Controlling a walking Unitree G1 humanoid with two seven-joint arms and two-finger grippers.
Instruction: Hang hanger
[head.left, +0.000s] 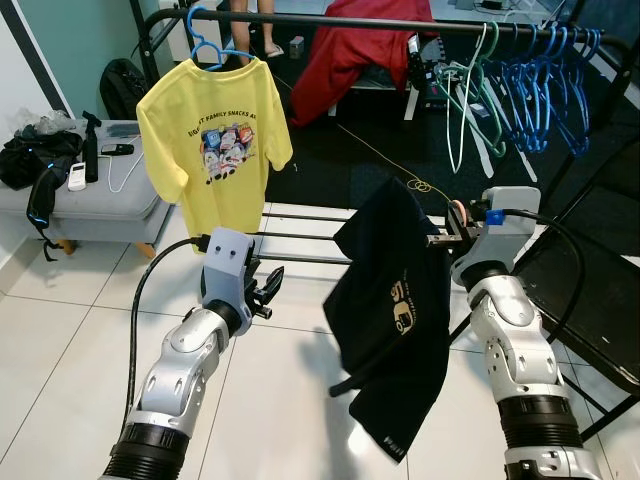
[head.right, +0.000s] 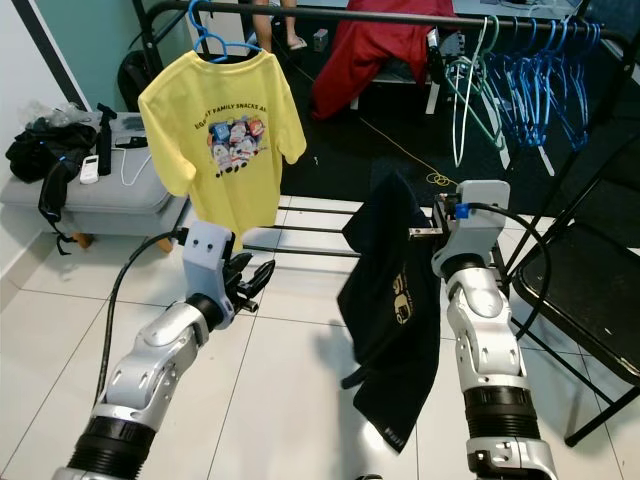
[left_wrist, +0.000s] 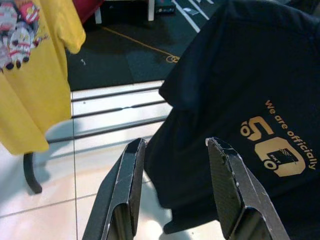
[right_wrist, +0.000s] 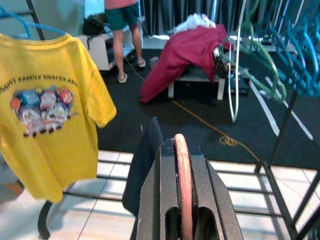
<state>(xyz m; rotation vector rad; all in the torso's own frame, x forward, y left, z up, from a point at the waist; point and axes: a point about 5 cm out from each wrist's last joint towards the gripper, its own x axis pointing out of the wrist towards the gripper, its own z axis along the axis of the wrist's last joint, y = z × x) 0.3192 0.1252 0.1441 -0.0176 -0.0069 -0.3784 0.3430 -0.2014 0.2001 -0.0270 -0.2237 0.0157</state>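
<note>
1. Hanger (right_wrist: 183, 175), pink and edge-on, is pinched between the right gripper (right_wrist: 187, 165) fingers at mid-frame, the black shirt (head.left: 395, 300) draped on it.
2. Left gripper (left_wrist: 175, 190) is spread and empty, lower left.
3. Rail (head.left: 330, 18) along the top, holding a yellow shirt (head.left: 215, 140), is not yet reached; lifting and hooking remain.

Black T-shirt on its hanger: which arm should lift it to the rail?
Right. The right gripper is shut on the pinkish hanger hook carrying the black T-shirt. The left gripper is open, holding nothing.
</note>
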